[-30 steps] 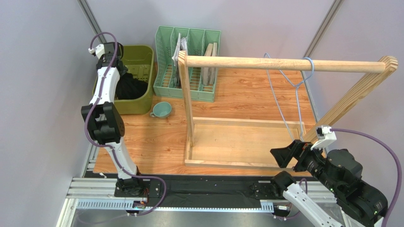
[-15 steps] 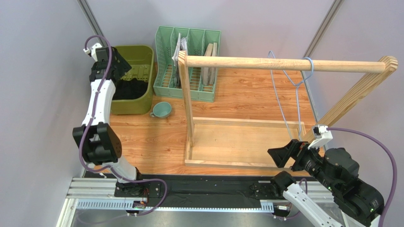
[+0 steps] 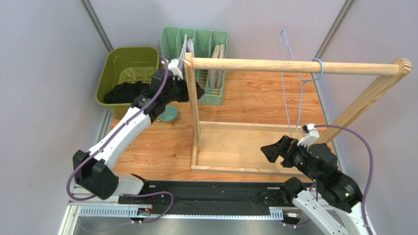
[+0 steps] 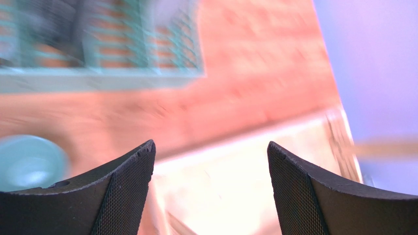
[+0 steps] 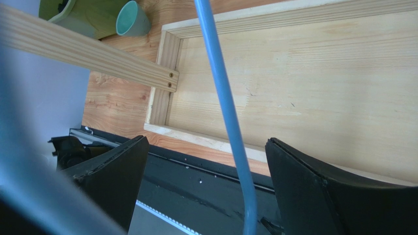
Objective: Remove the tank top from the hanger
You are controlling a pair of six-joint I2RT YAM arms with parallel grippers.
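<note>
The tank top (image 3: 122, 93) lies bunched in an olive bin (image 3: 115, 59) at the counter's far-left corner, well apart from the hanger (image 5: 223, 98). Its near side is hidden by the bin's wall and the left arm (image 3: 122, 129), so its straps cannot be made out. The hanger hooks over the wooden rail (image 3: 255, 64) toward the counter's right edge and hangs tilted. One thin wire rises past the rail against the back wall; the other drops toward the rack's base tray (image 3: 235, 147), where its lower end is lost behind the right gripper (image 5: 206, 141). In the right wrist view that gripper's fingers are spread wide with the blue wire running between them, touching neither, and the wire is cut off at the bottom of the picture. The right arm is cropped at the near-right corner of the overhead view. The left gripper (image 4: 210, 147) sits beside the rack's left post (image 3: 195, 120), toward the far edge of the counter, with its fingers spread and nothing between them. Its wrist view is heavily smeared: a teal cup (image 4: 27, 164) shows at lower left, and the green lattice across the top is probably the slotted organizer (image 3: 206, 44). From overhead the cup is mostly visible, only its left edge covered by the left arm.
</note>
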